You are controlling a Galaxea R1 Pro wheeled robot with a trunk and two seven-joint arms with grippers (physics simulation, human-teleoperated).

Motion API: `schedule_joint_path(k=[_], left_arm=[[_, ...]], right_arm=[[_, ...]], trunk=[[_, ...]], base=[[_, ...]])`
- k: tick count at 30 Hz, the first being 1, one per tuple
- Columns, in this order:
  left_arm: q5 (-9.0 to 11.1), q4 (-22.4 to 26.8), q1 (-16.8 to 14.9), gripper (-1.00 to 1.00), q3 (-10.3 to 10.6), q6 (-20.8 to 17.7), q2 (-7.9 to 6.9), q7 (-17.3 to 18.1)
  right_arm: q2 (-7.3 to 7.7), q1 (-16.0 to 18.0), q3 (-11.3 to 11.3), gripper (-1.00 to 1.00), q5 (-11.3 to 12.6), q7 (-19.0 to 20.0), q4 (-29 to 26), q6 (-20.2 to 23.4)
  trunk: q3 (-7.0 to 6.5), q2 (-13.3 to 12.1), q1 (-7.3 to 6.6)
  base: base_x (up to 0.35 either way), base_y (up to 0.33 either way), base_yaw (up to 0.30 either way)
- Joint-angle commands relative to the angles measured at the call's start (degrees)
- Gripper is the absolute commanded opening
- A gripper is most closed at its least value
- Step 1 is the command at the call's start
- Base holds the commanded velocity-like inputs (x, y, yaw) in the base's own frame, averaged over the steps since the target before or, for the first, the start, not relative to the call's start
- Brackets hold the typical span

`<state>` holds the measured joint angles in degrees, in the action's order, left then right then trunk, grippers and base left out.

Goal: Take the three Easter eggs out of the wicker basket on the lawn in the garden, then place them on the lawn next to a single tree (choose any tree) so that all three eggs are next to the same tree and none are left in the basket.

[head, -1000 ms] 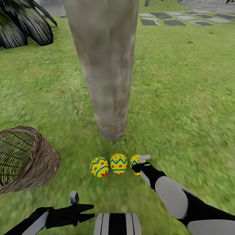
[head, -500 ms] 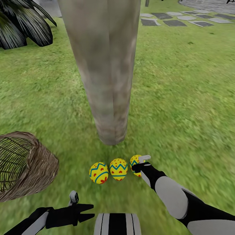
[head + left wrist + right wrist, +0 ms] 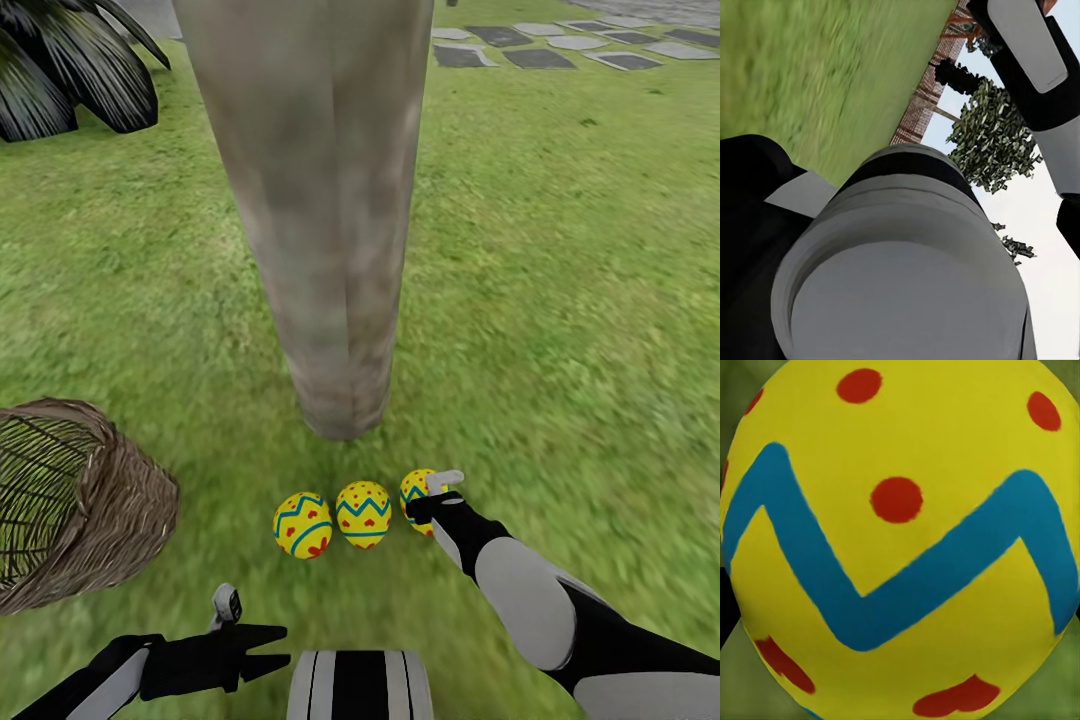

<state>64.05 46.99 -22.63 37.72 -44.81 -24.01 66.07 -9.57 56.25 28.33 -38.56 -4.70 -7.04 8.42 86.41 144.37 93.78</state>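
Note:
Three Easter eggs lie in a row on the lawn (image 3: 560, 300) at the foot of the tree (image 3: 335, 250), whose thick grey-beige trunk rises in the middle. The left egg (image 3: 303, 524) and the middle egg (image 3: 363, 514) rest free on the grass. My right gripper (image 3: 433, 497) is shut on the right egg (image 3: 416, 487), low at the grass; that egg (image 3: 900, 540) is very close in the right wrist view. The wicker basket (image 3: 110, 510) stands upright at the left, and what I see of its inside holds no egg. My left gripper (image 3: 275, 647) hangs open near my trunk.
A dark spiky plant (image 3: 70, 70) stands at the back left. Grey stepping stones (image 3: 540, 58) run across the back right. In the left wrist view my own trunk (image 3: 907, 255) is close, with a brown fence (image 3: 922, 112) and leafy trees (image 3: 997, 142) beyond.
The whole head view has shifted slightly, so the camera moved. The eggs, the basket and both grippers keep their places.

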Motion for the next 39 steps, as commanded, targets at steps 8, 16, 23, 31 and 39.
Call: schedule_joint_path(k=[8, 16, 23, 31, 39], left_arm=[[0.46, 0.03, -0.04, 1.00, 0.20, -0.42, -0.07, 0.01], [0.46, 0.52, -0.04, 1.00, 0.18, -0.39, -0.07, 0.02], [0.46, 0.64, -0.04, 1.00, 0.21, -0.38, -0.07, 0.02], [0.46, 0.71, -0.04, 1.00, 0.25, -0.39, 0.08, 0.02], [0.05, 0.21, -0.04, 1.00, 0.17, -0.37, -0.01, -0.04]], right_arm=[[-0.04, -0.18, 0.85, 1.00, -0.20, 0.31, 1.15, 0.28], [-0.04, -0.18, 0.85, 1.00, -0.20, 0.31, 1.15, 0.28], [-0.09, -0.18, 0.85, 1.00, -0.20, 0.31, 1.15, 0.28], [-0.10, -0.18, 0.85, 1.00, -0.20, 0.33, 1.15, 0.28], [0.21, -0.18, 0.92, 1.00, 0.02, 0.31, 1.15, 0.36]], trunk=[[0.05, -0.01, 0.04], [-1.50, -0.10, -0.14], [-3.06, -0.20, -0.32], [-4.83, -0.31, -0.52], [-6.60, -0.41, -0.73]], base=[[0.000, 0.000, 0.000], [0.000, 0.000, 0.000], [0.000, 0.000, 0.000], [0.000, 0.000, 0.000], [0.000, 0.000, 0.000]])
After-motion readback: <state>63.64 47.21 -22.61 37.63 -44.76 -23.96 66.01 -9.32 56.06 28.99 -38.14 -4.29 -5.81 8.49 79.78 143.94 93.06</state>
